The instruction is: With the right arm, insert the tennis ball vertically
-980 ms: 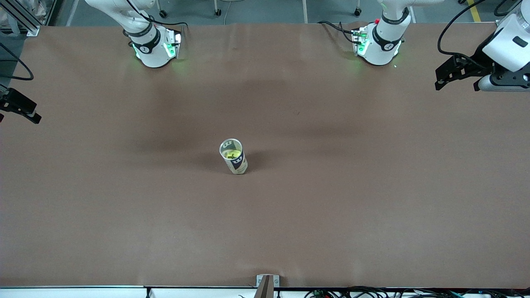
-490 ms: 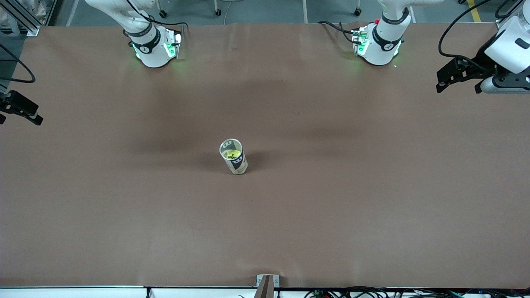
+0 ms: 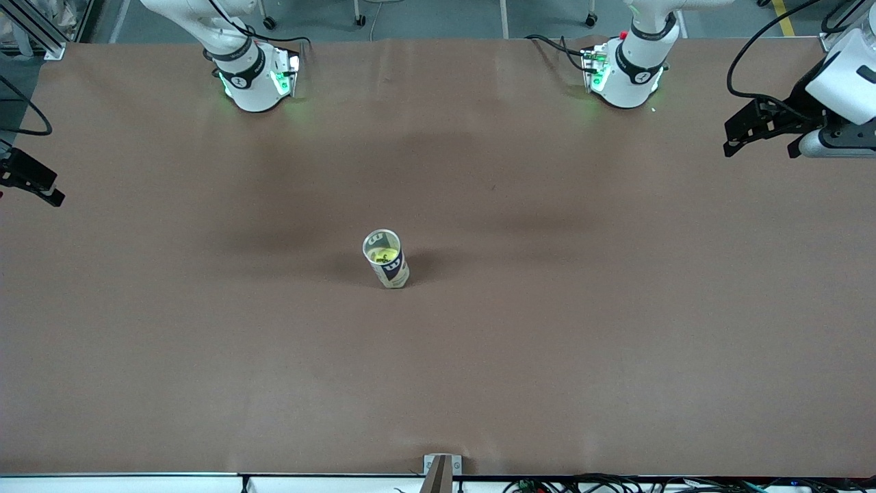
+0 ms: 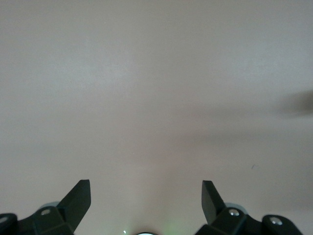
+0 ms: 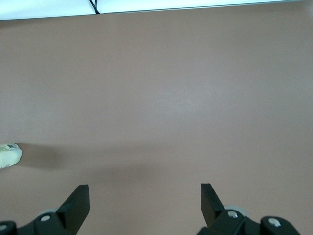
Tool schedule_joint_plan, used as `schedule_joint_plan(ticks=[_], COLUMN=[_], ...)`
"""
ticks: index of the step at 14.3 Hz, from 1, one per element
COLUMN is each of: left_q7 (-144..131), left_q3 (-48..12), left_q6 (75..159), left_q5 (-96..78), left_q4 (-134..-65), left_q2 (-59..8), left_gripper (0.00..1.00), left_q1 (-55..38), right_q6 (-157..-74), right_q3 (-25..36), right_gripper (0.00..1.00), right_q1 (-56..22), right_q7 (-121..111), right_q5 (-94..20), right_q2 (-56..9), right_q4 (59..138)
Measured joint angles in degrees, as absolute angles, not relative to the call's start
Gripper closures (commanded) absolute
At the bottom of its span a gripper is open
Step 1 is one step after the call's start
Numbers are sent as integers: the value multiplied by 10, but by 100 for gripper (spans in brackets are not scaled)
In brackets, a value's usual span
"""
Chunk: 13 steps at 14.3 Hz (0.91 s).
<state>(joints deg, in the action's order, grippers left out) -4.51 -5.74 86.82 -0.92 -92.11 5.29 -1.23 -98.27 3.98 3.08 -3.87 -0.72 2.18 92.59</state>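
Observation:
A clear tennis-ball can [image 3: 386, 259] with a dark label stands upright at the middle of the brown table. A yellow tennis ball [image 3: 381, 255] shows inside it through the open top. A pale edge of the can shows in the right wrist view [image 5: 10, 155]. My right gripper [image 3: 31, 179] is open and empty, up over the table edge at the right arm's end; its fingers [image 5: 78, 200] frame bare table. My left gripper [image 3: 749, 129] is open and empty over the left arm's end; its fingers [image 4: 80, 196] frame bare table too.
The two arm bases [image 3: 253, 79] [image 3: 626, 75] stand along the table edge farthest from the front camera. A small metal bracket [image 3: 441, 465] sits at the table edge nearest that camera. Brown paper [image 3: 547, 329] covers the whole table.
My left gripper has drifted slightly toward the left arm's end of the table. My right gripper has shifted a little at its table edge. The can and ball have not moved.

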Motion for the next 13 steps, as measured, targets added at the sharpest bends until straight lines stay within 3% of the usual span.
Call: schedule_joint_plan(ticks=[13], left_q7=[-45], left_q3=[-55], left_q6=[868], left_q5=[-9], left_q4=[-904], left_q2=[36], left_gripper=[0], left_q1=[-10], right_q6=[-980], right_q3=[39], right_gripper=[0], right_q1=[30], right_q7=[-39], right_q5=[-7], right_q2=[15], right_q4=[926])
